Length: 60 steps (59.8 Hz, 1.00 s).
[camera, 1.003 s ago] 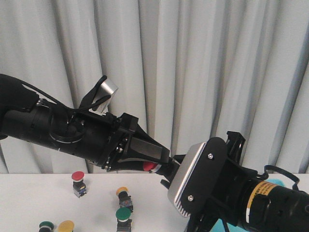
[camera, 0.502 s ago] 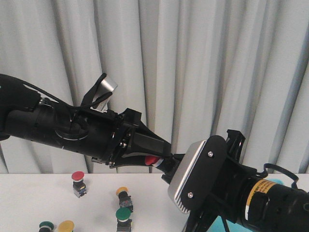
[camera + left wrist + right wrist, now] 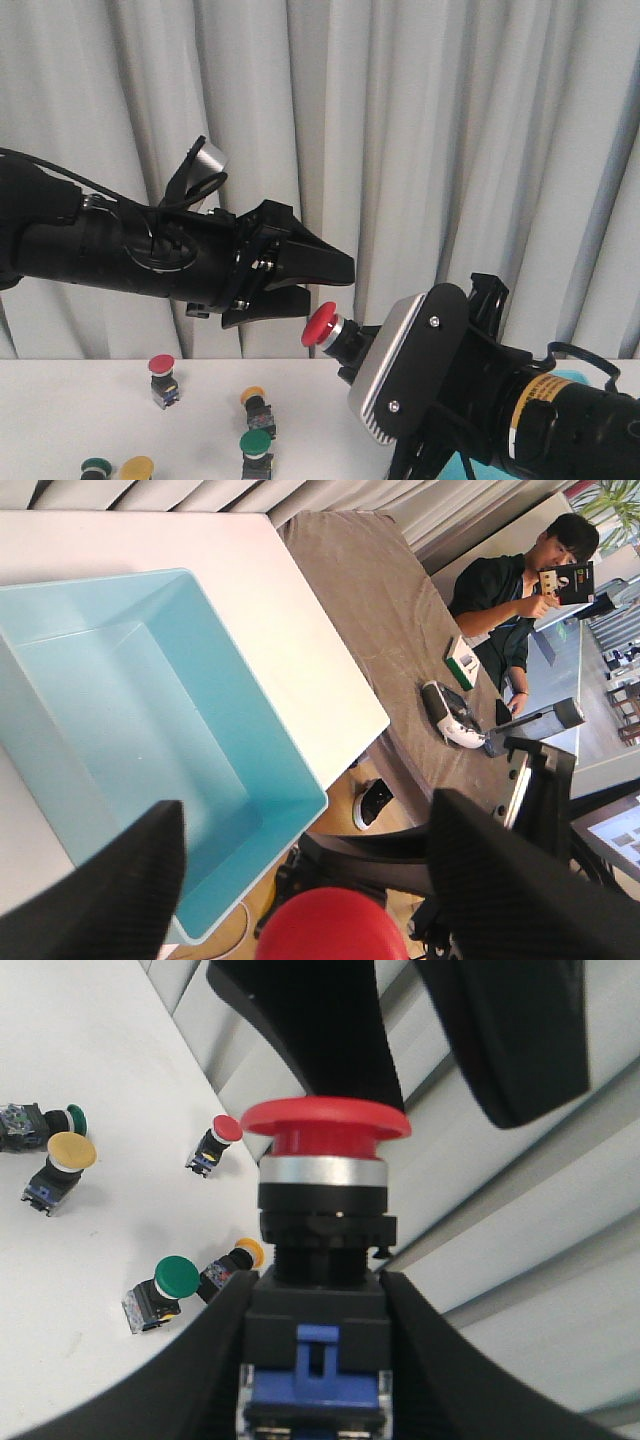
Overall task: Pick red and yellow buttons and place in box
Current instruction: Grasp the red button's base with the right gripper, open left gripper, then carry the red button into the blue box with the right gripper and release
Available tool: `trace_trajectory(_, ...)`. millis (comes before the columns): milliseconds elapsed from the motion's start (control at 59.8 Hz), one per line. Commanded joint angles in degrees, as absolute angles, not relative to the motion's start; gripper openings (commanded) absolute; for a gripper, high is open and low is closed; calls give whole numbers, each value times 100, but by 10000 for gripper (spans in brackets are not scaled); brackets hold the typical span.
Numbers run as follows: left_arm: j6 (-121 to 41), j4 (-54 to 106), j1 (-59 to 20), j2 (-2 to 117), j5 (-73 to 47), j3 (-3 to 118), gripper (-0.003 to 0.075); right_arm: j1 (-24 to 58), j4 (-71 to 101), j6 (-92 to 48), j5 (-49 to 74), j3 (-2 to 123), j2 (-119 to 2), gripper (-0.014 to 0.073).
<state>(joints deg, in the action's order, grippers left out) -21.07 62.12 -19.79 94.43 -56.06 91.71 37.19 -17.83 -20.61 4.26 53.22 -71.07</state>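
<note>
A red button (image 3: pixel 320 326) is held in the air, and my right gripper (image 3: pixel 315 1360) is shut on its black and blue body. Its red cap (image 3: pixel 325 1125) points toward my left gripper (image 3: pixel 325 285), which stands open just beyond the cap without touching it. In the left wrist view the red cap (image 3: pixel 330 925) sits low between the spread fingers of that gripper (image 3: pixel 305 885), and the turquoise box (image 3: pixel 40 740) lies empty below. On the table lie another red button (image 3: pixel 161 365), a yellow-orange one (image 3: pixel 253 396) and a yellow one (image 3: pixel 137 467).
Two green-capped buttons (image 3: pixel 256 442) (image 3: pixel 96 465) lie among the others on the white table (image 3: pixel 60 410). Grey curtains hang behind. A corner of the box (image 3: pixel 575 378) shows behind my right arm. A person (image 3: pixel 510 590) sits beyond a brown table.
My left gripper, which was shut on the red button's cap, has opened and drawn up and back. The button now stays in my right gripper alone.
</note>
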Motion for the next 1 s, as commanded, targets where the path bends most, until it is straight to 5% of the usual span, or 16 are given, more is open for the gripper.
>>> trace_trajectory(0,-2256,6553,-1967,9154,-5469,9311,575,3711,-1784,-2048,42,5507,-6963,39)
trace_trajectory(284,-3502,6455,-1758,9026,-5556,9317,580,3367,-1745,-1873,342,5507,-6839,48)
trace_trajectory(719,-3437,4596,-1328,8458,-5236,9312,580,592,-1487,906,970,5507,-6785,62)
trace_trajectory(987,-2322,3148,-1328,8444,-5322,9312,580,462,-1123,1052,1703,5507,-7892,66)
